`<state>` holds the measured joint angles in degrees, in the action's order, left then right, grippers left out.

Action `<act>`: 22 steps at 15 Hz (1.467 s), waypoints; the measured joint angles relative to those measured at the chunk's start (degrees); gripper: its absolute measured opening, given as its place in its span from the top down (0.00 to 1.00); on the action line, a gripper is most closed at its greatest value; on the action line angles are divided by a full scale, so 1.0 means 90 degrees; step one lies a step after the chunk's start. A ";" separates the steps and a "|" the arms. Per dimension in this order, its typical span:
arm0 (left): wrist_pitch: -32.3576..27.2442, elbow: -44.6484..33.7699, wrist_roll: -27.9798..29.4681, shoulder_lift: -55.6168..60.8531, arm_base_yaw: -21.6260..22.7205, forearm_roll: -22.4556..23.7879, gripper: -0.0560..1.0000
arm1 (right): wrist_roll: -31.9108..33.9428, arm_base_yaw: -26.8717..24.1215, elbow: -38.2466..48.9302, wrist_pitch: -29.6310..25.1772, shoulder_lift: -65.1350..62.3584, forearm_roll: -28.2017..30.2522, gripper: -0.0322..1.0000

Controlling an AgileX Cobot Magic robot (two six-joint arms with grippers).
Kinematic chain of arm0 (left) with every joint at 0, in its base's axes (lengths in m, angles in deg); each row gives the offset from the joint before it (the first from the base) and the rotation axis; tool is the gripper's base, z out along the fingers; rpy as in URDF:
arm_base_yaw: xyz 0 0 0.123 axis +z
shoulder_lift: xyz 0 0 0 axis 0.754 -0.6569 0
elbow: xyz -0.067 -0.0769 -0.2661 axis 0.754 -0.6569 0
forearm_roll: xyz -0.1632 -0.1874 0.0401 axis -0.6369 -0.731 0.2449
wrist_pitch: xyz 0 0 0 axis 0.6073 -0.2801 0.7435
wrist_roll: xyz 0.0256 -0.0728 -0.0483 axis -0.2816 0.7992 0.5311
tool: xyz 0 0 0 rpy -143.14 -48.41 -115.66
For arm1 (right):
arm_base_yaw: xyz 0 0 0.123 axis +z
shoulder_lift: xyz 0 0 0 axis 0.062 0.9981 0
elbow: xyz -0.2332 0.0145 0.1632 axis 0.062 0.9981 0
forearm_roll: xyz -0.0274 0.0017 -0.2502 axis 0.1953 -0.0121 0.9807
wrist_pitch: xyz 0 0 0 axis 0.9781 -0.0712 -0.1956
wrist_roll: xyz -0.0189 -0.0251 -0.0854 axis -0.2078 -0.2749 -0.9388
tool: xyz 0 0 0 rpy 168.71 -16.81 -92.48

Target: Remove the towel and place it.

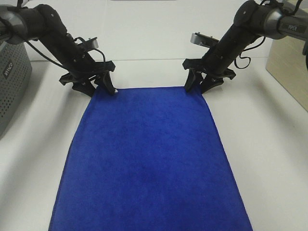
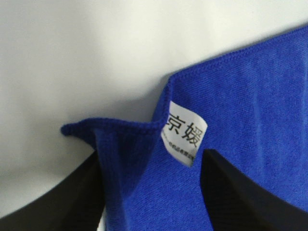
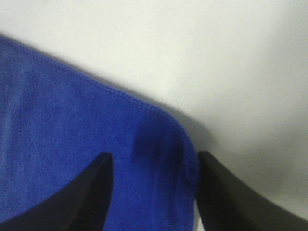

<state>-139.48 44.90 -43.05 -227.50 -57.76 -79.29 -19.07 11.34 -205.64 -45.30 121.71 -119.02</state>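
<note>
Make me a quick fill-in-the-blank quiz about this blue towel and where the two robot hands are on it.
1. The towel lying spread on the white table is ____ in colour.
2. The left hand and the right hand are each at a far ____ of the towel.
3. The small white tag is at the corner by the ____ hand.

Missing words: blue; corner; left

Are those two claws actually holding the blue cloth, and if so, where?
Each gripper sits at a far corner of the towel: left gripper at the tagged corner, right gripper at the other. Cloth lies between the jaws, but a firm pinch cannot be told yet.
</note>
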 joint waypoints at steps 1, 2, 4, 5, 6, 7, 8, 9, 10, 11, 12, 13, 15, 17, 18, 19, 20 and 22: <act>0.0000 0.0000 0.0000 -0.0006 0.0000 -0.0006 0.43 | 0.0000 0.0025 0.0000 0.0108 0.0006 0.0057 0.55; 0.0000 0.0000 0.0013 -0.0019 0.0000 -0.0019 0.44 | 0.0000 0.0076 0.0000 0.0210 0.0019 0.0121 0.61; 0.0000 0.0000 0.0013 -0.0025 0.0000 -0.0032 0.45 | 0.0000 0.0197 0.0000 0.0344 0.0051 0.0248 0.74; 0.0000 0.0000 0.0013 -0.0025 0.0000 -0.0057 0.45 | 0.0000 0.0248 0.0000 0.0363 0.0051 0.0344 0.79; 0.0000 0.0000 0.0013 -0.0025 0.0000 -0.0070 0.46 | -0.0006 0.0267 0.0000 0.0382 0.0051 0.0439 0.87; 0.0000 0.0000 0.0013 -0.0032 0.0000 -0.0070 0.48 | -0.0006 0.0267 0.0000 0.0401 0.0051 0.0516 0.95; 0.0006 0.0000 0.0013 -0.0038 0.0000 -0.0070 0.54 | -0.0006 0.0267 0.0000 0.0407 0.0051 0.0541 0.95; 0.0013 0.0000 0.0006 -0.0051 0.0000 -0.0064 0.64 | -0.0006 0.0267 0.0000 0.0414 0.0051 0.0573 0.95; 0.0025 0.0000 -0.0032 -0.0070 0.0000 -0.0051 0.76 | -0.0006 0.0267 0.0000 0.0414 0.0051 0.0598 0.95; 0.0051 0.0000 -0.0108 -0.0089 0.0000 -0.0045 0.86 | -0.0006 0.0267 0.0000 0.0414 0.0051 0.0611 0.95; 0.0089 -0.0006 -0.0178 -0.0095 0.0000 -0.0057 0.93 | -0.0006 0.0267 0.0000 0.0420 0.0051 0.0618 0.95; 0.0102 0.0000 -0.0216 -0.0095 0.0000 -0.0057 0.94 | -0.0006 0.0267 -0.0032 0.0427 0.0051 0.0656 0.95; 0.0153 0.0127 -0.0318 -0.0108 -0.0006 0.0019 0.94 | -0.0127 0.0267 -0.0223 0.0427 0.0083 0.0809 0.95; 0.0242 0.0388 -0.0357 -0.0185 -0.0013 0.0153 0.94 | -0.0197 0.0267 -0.0547 0.0452 0.0108 0.0834 0.95; 0.0350 0.0541 -0.0363 -0.0191 -0.0013 0.0204 0.94 | -0.0299 0.0267 -0.0726 0.0516 0.0108 0.0847 0.95; 0.0694 0.0847 -0.0458 -0.0191 -0.0013 0.0274 0.95 | -0.0446 0.0267 -0.1038 0.0809 0.0108 0.0853 0.95; 0.0802 0.0923 -0.0490 -0.0191 -0.0013 0.0280 0.95 | -0.0490 0.0267 -0.1082 0.0879 0.0108 0.0853 0.95; 0.1267 0.1140 -0.0528 -0.0191 -0.0013 0.0318 0.95 | -0.0573 0.0267 -0.1146 0.1261 0.0108 0.0853 0.95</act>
<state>-128.08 55.15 -47.80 -229.22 -57.87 -76.42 -24.23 13.75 -215.95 -33.96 122.68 -111.34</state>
